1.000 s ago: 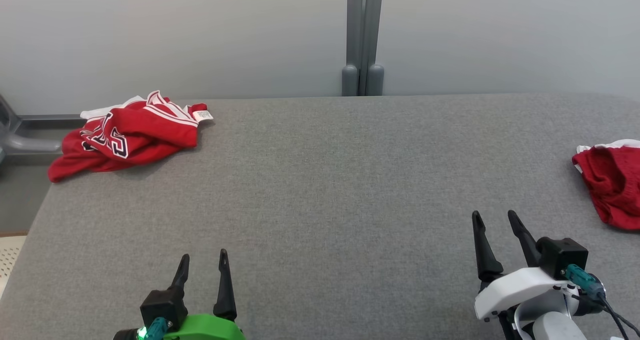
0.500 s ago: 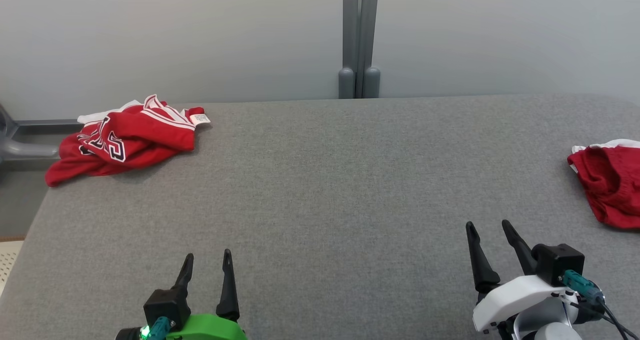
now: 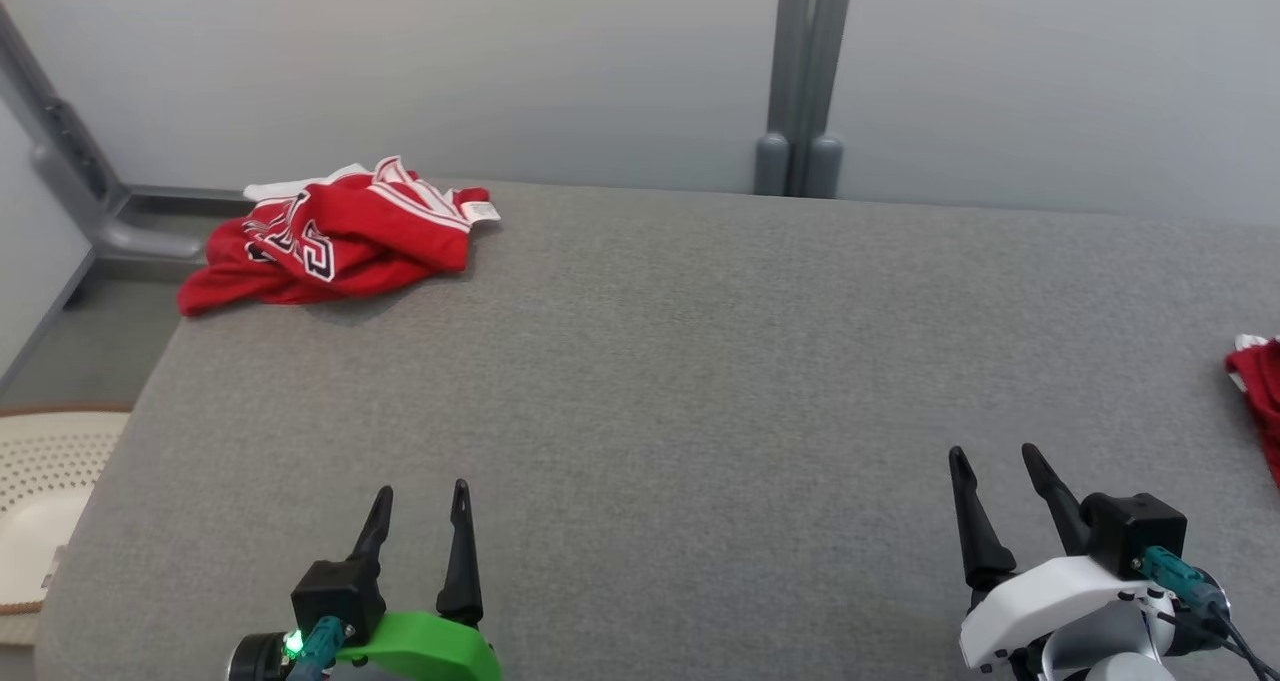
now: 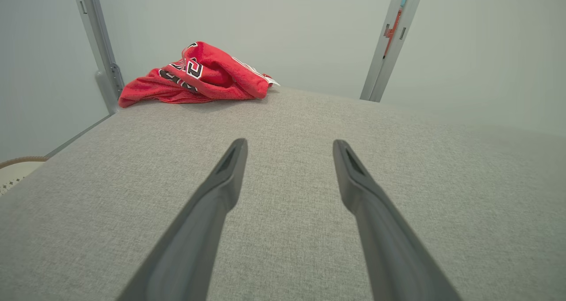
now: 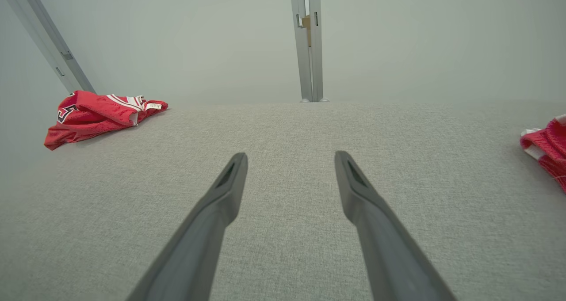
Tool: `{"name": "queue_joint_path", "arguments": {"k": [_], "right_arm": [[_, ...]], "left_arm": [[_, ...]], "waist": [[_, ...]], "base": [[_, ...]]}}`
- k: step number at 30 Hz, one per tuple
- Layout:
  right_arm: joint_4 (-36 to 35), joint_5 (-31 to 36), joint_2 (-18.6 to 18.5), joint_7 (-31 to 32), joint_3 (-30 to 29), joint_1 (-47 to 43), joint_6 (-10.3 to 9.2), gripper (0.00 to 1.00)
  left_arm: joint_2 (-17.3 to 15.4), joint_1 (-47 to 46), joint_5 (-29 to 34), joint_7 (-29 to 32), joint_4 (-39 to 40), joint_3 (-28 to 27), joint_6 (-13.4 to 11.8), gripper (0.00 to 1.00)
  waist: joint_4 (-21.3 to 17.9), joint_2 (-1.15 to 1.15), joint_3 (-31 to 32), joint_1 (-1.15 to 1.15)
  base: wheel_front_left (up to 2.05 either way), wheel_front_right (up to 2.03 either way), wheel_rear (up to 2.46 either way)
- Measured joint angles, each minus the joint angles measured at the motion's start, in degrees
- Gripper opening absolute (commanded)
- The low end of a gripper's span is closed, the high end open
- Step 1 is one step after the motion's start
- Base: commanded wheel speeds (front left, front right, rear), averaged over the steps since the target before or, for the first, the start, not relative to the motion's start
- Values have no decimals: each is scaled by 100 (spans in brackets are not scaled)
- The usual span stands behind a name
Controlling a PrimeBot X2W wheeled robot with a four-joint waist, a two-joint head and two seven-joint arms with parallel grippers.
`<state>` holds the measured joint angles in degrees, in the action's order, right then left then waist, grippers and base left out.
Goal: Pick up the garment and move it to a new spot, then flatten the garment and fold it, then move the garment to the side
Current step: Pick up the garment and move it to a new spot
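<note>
Currently: left gripper (image 3: 422, 488), right gripper (image 3: 993, 451), jaws of both open, empty. 1 crumpled red garment (image 3: 340, 236), counter (image 3: 650, 361) far-left corner; risk: shallow pinch could drag it overboard.

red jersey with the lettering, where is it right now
In the head view the red jersey lies crumpled at the far left corner of the grey table, far ahead of the left hand and beside the slanted metal post.

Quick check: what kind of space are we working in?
Probably a lab or test cell: a grey fabric-covered table, bare pale wall panels with a metal post, a crumpled red jersey and another red garment.
</note>
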<state>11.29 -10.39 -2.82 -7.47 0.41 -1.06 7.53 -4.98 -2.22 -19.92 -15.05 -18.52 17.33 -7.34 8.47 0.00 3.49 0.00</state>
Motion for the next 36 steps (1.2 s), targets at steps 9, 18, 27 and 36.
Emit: {"name": "queue_joint_path", "arguments": {"k": [9, 18, 27, 36], "right_arm": [[2, -38, 0, -23, 165, 182, 0, 100], [91, -14, 5, -10, 479, 516, 0, 100], [210, 23, 3, -19, 584, 617, 0, 100], [-10, 37, 7, -86, 464, 429, 0, 100]], "left_arm": [[-144, -69, 12, -9, 122, -96, -43, 100], [-197, 46, -4, -9, 376, -259, -135, 100], [-164, 150, -2, -10, 445, -297, -172, 100], [-478, -141, 73, 97, 608, -358, -41, 100]], "waist": [[1023, 0, -37, 0], [1850, 0, -143, 0], [2038, 0, -311, 0], [1989, 0, -345, 0]], "base": [[0, 0, 0], [0, 0, 0], [0, 0, 0], [0, 0, 0]]}}
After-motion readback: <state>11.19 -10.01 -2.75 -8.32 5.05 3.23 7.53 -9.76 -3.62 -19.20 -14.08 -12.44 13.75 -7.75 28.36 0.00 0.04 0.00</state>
